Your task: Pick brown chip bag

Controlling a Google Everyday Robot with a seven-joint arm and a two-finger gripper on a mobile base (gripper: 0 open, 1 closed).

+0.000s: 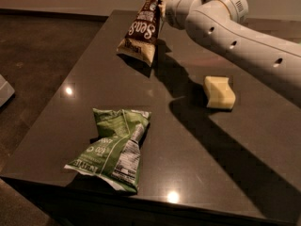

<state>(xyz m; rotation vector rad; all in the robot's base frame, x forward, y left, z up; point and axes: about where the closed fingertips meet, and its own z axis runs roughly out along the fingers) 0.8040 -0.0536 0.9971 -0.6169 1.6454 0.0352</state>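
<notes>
The brown chip bag [142,29] hangs upright at the far end of the dark table [61,126], its dark brown panel with white lettering facing me and its cream lower end just above the tabletop. My gripper [160,3] is at the bag's top edge, shut on its upper cream end, with the white arm [235,27] reaching in from the right. The fingers themselves are mostly hidden behind the bag's top.
A green chip bag [115,147] with a white nutrition label lies crumpled near the table's front left. A small pale yellow block [218,92] sits at the right, under the arm. The table's front edge runs along the bottom; dark floor lies to the left.
</notes>
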